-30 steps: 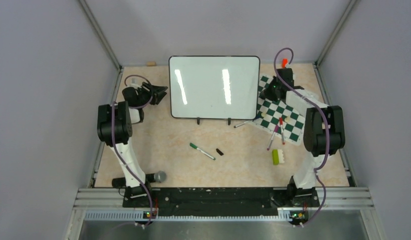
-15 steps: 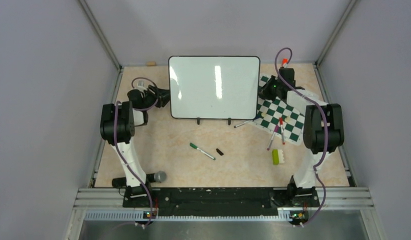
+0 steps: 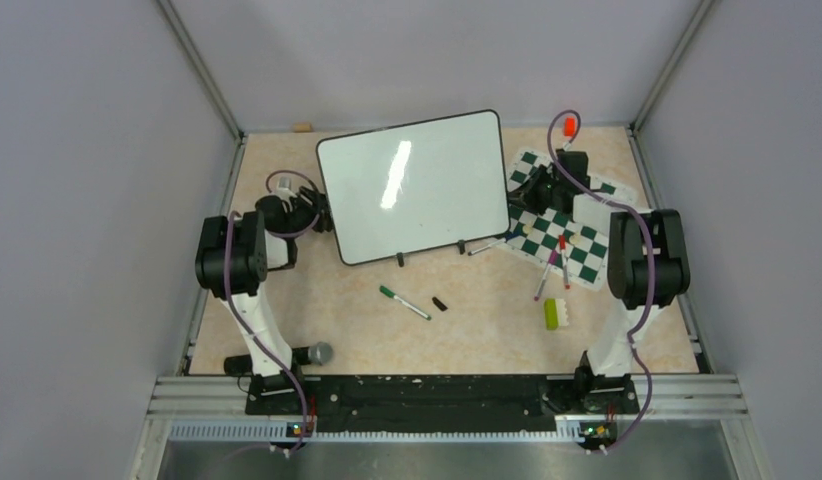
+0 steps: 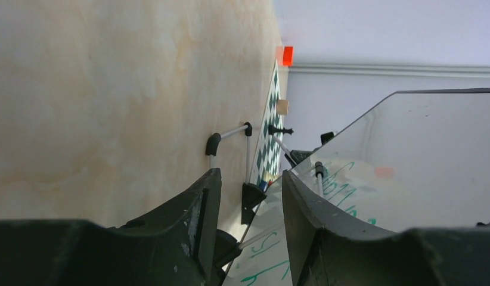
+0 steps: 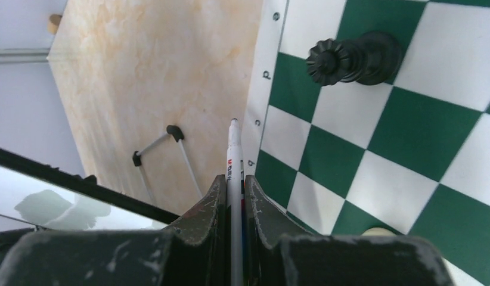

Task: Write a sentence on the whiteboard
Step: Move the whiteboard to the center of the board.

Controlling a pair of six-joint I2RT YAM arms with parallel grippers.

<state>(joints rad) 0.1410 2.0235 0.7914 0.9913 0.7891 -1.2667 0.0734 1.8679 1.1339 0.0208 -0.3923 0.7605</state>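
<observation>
The worktop (image 3: 317, 310) carries the whiteboard (image 3: 417, 185) at its far middle. The board sits skewed, its left end nearer and its right end farther. To its right lies the chess mat (image 3: 567, 235).

The left hand (image 3: 312, 210) is at the board's left edge. In its wrist view the left hand (image 4: 250, 179) has its jaws partly apart, with the board's (image 4: 421, 155) edge running between them. Whether they press on it cannot be told.

The right hand (image 3: 547, 185) hovers over the mat's far left part. Up close, this hand (image 5: 233, 179) is closed on a white marker (image 5: 233, 152) whose tip points past the mat's (image 5: 409, 125) edge.

From above, no writing can be made out on the board. Some greenish strokes (image 4: 338, 193) show on its glossy surface near the left hand, and they are unreadable.

The step in hand looks like positioning and steadying the board before writing. The next move would call for a firm hold on the left edge, and for the marker tip to swing onto the white face.

A second ago the board stood square to the far wall and the left hand was clear of it. Since then the hand has reached the edge and the board has swung. The right hand has moved a little nearer and to the left.
</observation>
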